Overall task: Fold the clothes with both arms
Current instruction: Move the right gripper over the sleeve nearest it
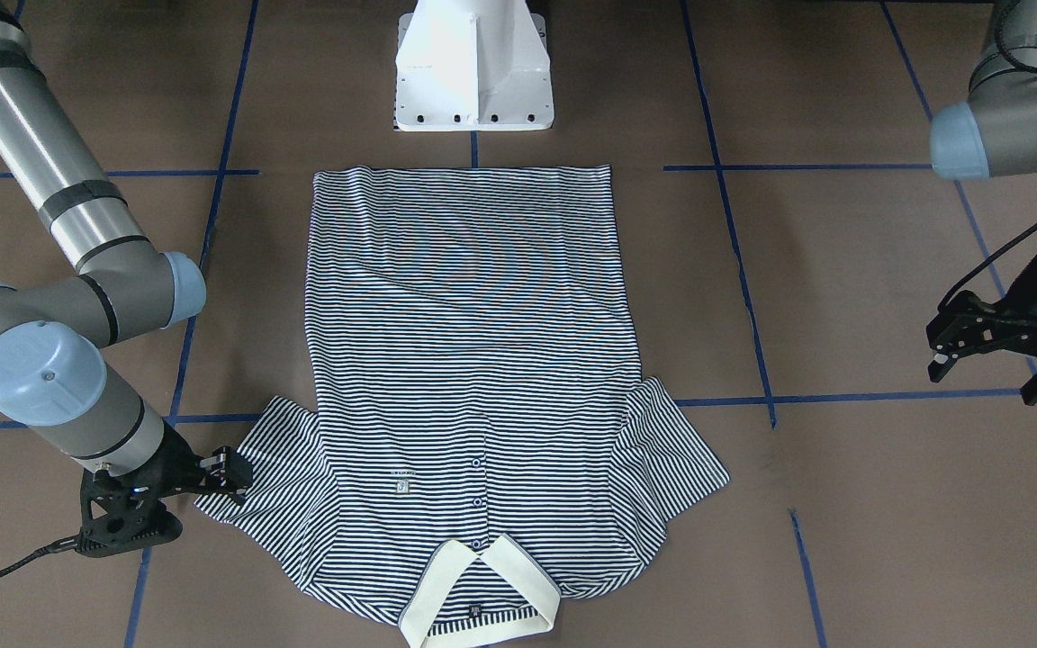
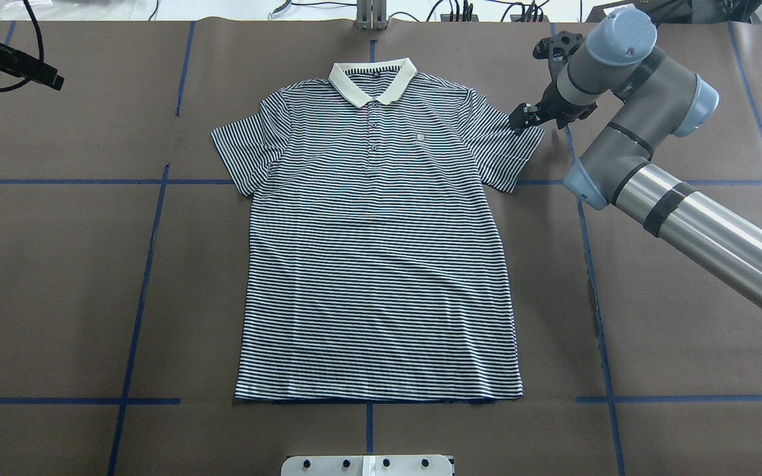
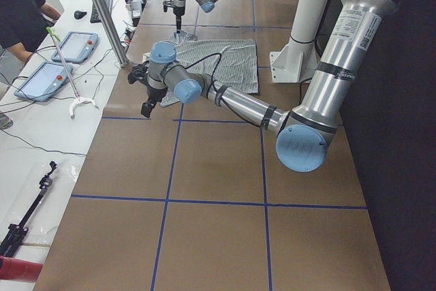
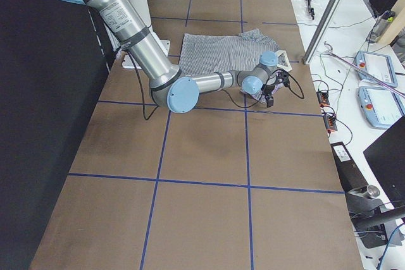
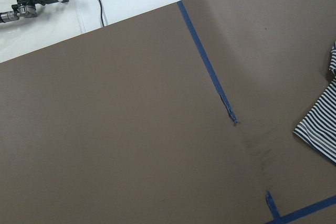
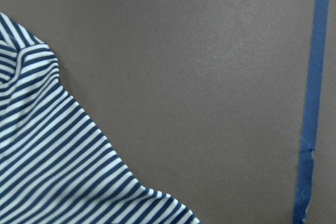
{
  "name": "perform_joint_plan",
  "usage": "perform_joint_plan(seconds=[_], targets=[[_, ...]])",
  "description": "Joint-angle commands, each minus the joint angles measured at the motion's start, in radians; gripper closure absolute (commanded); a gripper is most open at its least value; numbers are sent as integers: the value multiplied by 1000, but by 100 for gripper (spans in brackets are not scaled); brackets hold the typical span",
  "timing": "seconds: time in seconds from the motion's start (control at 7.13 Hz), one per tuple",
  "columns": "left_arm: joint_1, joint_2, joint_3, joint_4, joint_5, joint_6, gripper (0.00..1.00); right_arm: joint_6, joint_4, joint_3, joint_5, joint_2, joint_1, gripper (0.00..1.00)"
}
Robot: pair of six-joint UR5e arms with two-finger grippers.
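Observation:
The striped polo shirt [image 1: 473,360] lies flat and face up on the brown table, collar at the far side from the robot; it also shows in the overhead view [image 2: 378,251]. My right gripper [image 2: 525,119] is low at the outer edge of the sleeve on my right, and it looks open; it also shows in the front view [image 1: 229,470]. The right wrist view shows that sleeve [image 6: 52,171] lying flat. My left gripper [image 1: 987,373] is open and empty, well away from the other sleeve [image 5: 320,124], above bare table.
The white pedestal base [image 1: 473,72] stands just beyond the shirt's hem. Blue tape lines [image 2: 149,264] cross the brown table cover. A white side bench with tablets [image 3: 65,59] and an operator [image 3: 20,11] lies past the far table edge.

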Motion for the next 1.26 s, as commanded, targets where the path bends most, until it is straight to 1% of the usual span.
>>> perform_joint_plan(seconds=[0.0,0.14,0.28,0.42,0.56,0.98,1.12], targets=[[-1,2,-5,0,-1,1,0,-3,-3,-3,2,-1,-1,7],[0,2,-5,0,0,3,0,-2,-3,-3,5,-1,-1,20],[0,0,-5,0,-1,3,0,-2,-4,-3,7,-1,-1,55],[0,2,-5,0,-1,3,0,-3,-4,-3,7,-1,-1,81],[-1,2,-5,0,-1,1,0,-3,-4,-3,7,0,-1,100],[0,0,-5,0,-1,0,0,2,-3,4,10,12,-1,100],[0,0,-3,0,-1,0,0,3,-1,29,33,14,0,100]])
